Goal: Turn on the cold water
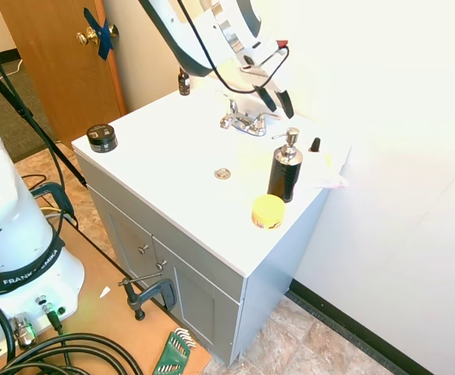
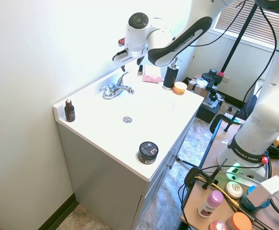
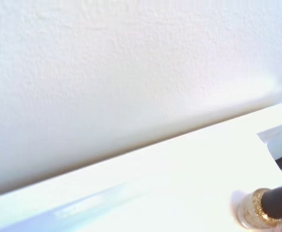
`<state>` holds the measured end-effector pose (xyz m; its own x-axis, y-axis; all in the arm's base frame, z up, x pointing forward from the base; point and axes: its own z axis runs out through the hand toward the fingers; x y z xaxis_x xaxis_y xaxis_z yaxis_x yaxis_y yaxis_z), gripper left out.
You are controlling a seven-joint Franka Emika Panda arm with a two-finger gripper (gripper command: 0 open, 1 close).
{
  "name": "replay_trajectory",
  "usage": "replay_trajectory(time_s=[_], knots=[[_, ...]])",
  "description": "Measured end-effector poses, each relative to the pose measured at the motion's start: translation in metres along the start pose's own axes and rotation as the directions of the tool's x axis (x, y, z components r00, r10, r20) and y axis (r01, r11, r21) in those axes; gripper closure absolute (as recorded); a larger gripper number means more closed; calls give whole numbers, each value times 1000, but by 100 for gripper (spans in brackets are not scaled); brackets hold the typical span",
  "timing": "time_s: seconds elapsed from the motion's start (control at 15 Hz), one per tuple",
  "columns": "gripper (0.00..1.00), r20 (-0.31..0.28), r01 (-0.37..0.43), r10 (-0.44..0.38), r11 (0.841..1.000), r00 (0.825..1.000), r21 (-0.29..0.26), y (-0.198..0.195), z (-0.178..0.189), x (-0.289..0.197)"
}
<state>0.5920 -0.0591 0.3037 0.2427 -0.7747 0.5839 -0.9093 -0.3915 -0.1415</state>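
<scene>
A low chrome two-handle faucet (image 1: 247,121) stands at the back of the white vanity top (image 1: 172,156). Its right-hand lever, the cold tap (image 1: 268,119) (image 2: 128,89), lies flat, and no water runs from the spout. My gripper (image 1: 278,102) (image 2: 129,65) hangs open just above and slightly behind this lever, fingers pointing down, not touching it. The matching left-hand lever (image 1: 227,120) (image 2: 106,90) sits on the far side of the spout. In the wrist view I see only the wall, the counter's back edge and a small bottle with a gold collar (image 3: 260,209).
A black pump soap bottle (image 1: 284,168) (image 2: 168,76) and a yellow round tub (image 1: 268,211) stand right of the faucet. A small black-capped bottle (image 1: 315,145) and a pink cloth (image 2: 152,79) lie by the wall. A black jar (image 1: 101,137), a brown bottle (image 1: 184,82) and the drain (image 1: 222,173) are further left.
</scene>
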Motion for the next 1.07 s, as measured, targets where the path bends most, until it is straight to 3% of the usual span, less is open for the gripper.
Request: replay_trajectory(time_s=[0.27, 0.8, 1.07], knots=[[0, 9, 6, -6, 1000, 1000, -22, 1, 10, -8], [0, 140, 13, -5, 998, 990, -60, 32, -9, -17], [0, 270, 81, -70, 996, 960, -32, 58, -42, -17]])
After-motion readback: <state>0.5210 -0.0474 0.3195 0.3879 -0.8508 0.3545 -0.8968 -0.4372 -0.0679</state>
